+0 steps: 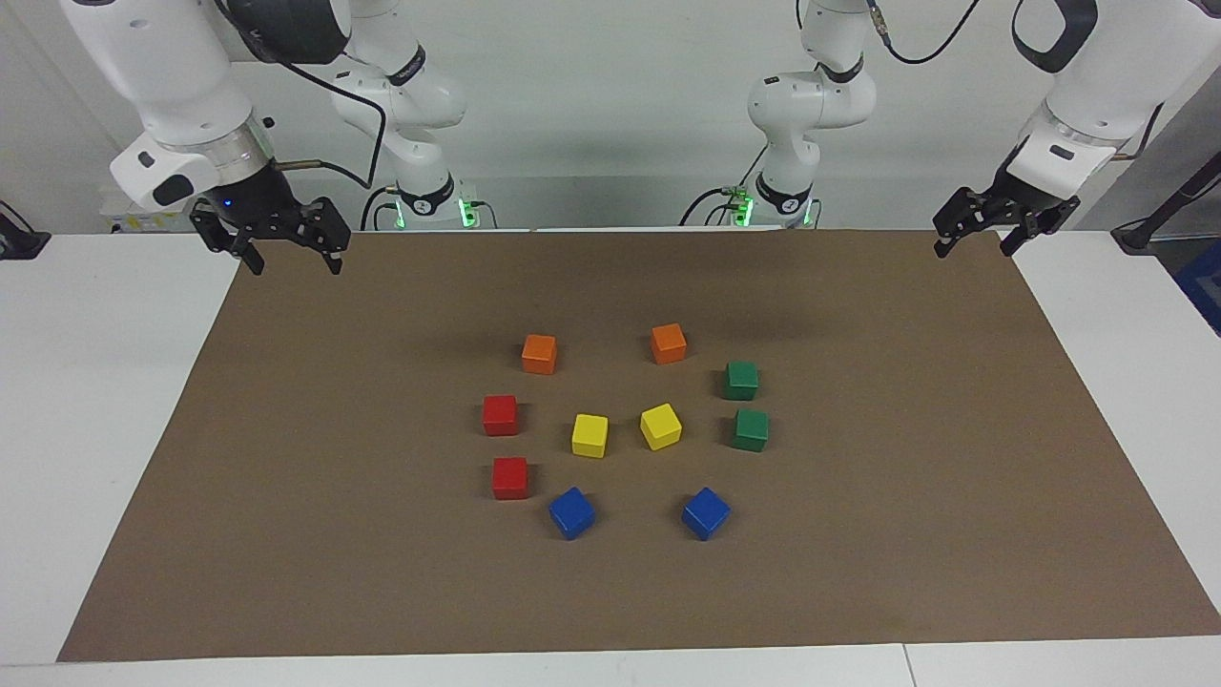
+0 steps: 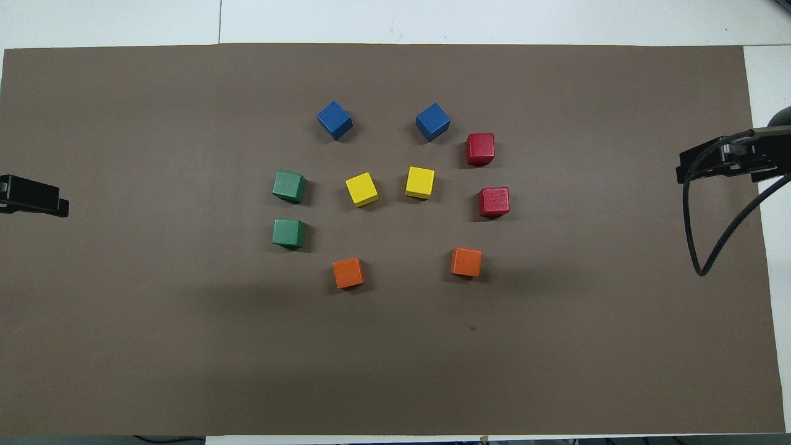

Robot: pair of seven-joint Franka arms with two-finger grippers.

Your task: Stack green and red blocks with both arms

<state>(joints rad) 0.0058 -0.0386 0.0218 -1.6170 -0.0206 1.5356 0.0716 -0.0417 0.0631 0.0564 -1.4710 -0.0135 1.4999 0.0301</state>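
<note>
Two dark green blocks lie side by side toward the left arm's end of the brown mat, one nearer to the robots (image 1: 740, 380) (image 2: 289, 233) and one farther (image 1: 751, 429) (image 2: 289, 186). Two bright red blocks lie toward the right arm's end, one nearer (image 1: 500, 415) (image 2: 494, 202) and one farther (image 1: 510, 477) (image 2: 480, 149). All four stand apart and flat on the mat. My left gripper (image 1: 973, 250) (image 2: 37, 198) hangs open and empty over the mat's edge at its own end. My right gripper (image 1: 294, 262) (image 2: 720, 162) hangs open and empty over the mat's edge at its end. Both arms wait.
Two orange cubes (image 1: 539, 354) (image 1: 669, 343) lie nearest the robots. Two yellow cubes (image 1: 589, 435) (image 1: 660, 426) lie in the middle of the ring. Two blue cubes (image 1: 571, 512) (image 1: 706, 513) lie farthest. The brown mat (image 1: 858, 572) covers a white table.
</note>
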